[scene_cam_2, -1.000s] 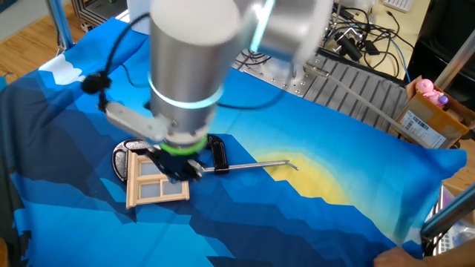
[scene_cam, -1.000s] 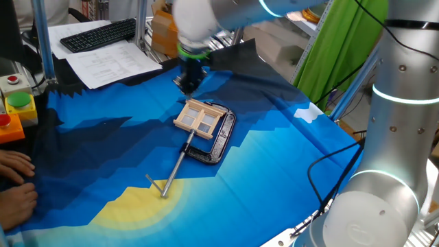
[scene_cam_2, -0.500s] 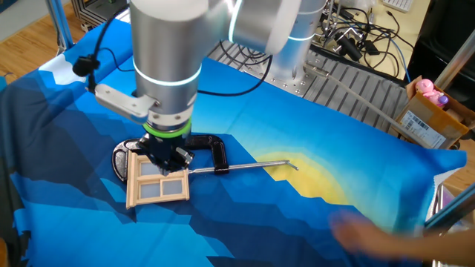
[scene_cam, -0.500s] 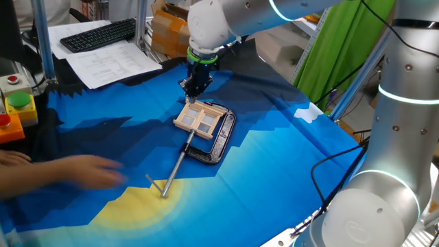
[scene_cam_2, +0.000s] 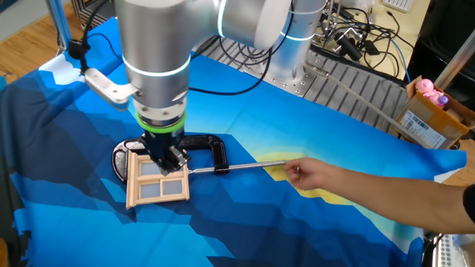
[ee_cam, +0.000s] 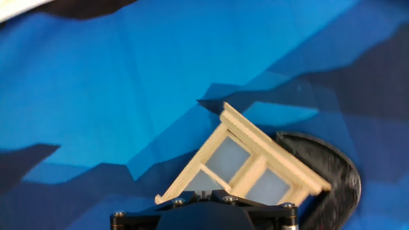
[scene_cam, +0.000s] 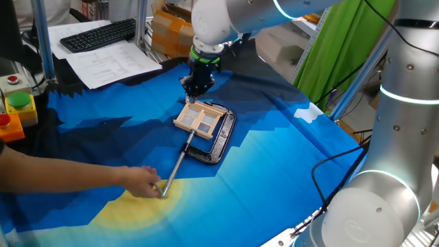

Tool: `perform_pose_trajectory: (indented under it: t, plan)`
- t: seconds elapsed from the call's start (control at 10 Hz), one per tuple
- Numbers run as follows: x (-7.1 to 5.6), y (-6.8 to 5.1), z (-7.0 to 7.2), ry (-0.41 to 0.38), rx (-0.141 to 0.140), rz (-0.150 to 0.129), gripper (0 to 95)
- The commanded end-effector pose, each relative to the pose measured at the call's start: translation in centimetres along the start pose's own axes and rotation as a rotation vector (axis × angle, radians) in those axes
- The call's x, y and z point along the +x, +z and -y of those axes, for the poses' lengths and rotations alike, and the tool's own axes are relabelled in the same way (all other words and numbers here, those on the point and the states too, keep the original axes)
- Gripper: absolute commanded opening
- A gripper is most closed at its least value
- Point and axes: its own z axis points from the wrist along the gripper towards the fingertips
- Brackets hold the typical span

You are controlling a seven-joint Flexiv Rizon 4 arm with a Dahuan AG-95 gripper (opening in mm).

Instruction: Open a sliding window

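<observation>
The sliding window (scene_cam: 201, 118) is a small tan wooden frame with pale panes, lying flat on the blue cloth and held in a black C-clamp (scene_cam: 218, 143). It also shows in the other fixed view (scene_cam_2: 157, 179) and in the hand view (ee_cam: 246, 163). My gripper (scene_cam: 195, 93) hangs just over the window's far edge, fingers pressed together with nothing between them. In the other fixed view the gripper (scene_cam_2: 170, 159) sits at the window's top right corner. In the hand view only the gripper base (ee_cam: 203, 193) shows at the bottom edge.
A person's hand (scene_cam: 145, 182) reaches in from the left and touches the clamp's metal rod handle (scene_cam: 176, 169); the same arm (scene_cam_2: 371, 189) comes from the right in the other fixed view. A keyboard and papers (scene_cam: 103, 41) lie at the back, button boxes (scene_cam: 17, 106) at the left.
A person's hand has reached across the cloth to the end of the clamp's rod. My gripper has shifted slightly and come down closer to the window's edge. The window has not moved.
</observation>
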Motion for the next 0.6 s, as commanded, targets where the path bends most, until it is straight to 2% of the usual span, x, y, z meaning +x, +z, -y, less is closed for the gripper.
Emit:
perform_pose_trajectory:
  t: [0.1,0.2,0.3,0.6]
  plan:
    - [-0.07,-0.03,-0.07,0.295,-0.037,-0.276,0.0]
    - [-0.07,-0.03,-0.07,0.37,-0.037,-0.298,0.0]
    - [-0.07,-0.03,-0.07,0.42,-0.071,-0.319,0.0]
    - [-0.07,-0.03,-0.07,0.43,-0.058,-0.323,0.0]
